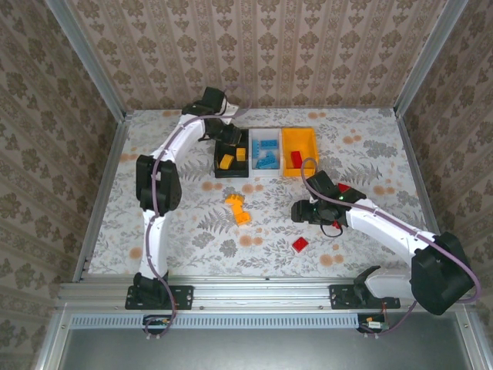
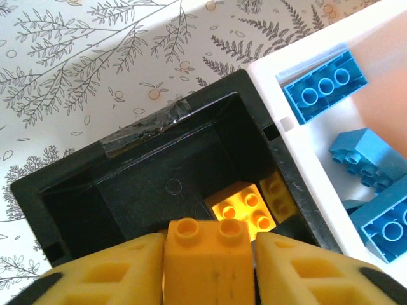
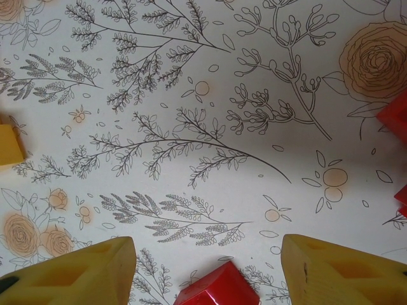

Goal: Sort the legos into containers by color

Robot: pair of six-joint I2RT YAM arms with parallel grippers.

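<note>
a: left gripper [image 2: 210, 241] first. its two yellow fingers [image 2: 108, 273] are pressed against the sides of a yellow-orange brick [image 2: 206, 262], studs up, at the bottom middle of the wrist frame.

b: and beneath it?

a: the black bin [image 2: 127, 143], its mouth open below, with another yellow brick [image 2: 245, 206] lying in the lower right corner. from overhead the gripper [image 1: 226, 137] sits at the upper edge of that bin [image 1: 218, 168], at the left end of the row.

b: so a drop looks near. what worries you?

a: the white bin [image 2: 273, 73], holding blue bricks [image 2: 324, 86], shares the wall on the right. i'd judge that if the brick is let go tilted, or too far right, it could clip that wall and tumble in with the blues.

b: the other arm?

a: the right gripper [image 3: 208, 244] is spread wide with nothing in it. a red brick [image 3: 216, 287] pokes up between its fingers at the bottom edge, and as far as i can see neither touches it. closing off-centre might squirt it out sideways.

b: what remains?

a: loose yellow bricks [image 1: 239, 208] in the middle of the table [image 1: 370, 139] and other red bricks by the right arm. the orange bin [image 1: 302, 132], at the right end of the row, has red in it.
</note>
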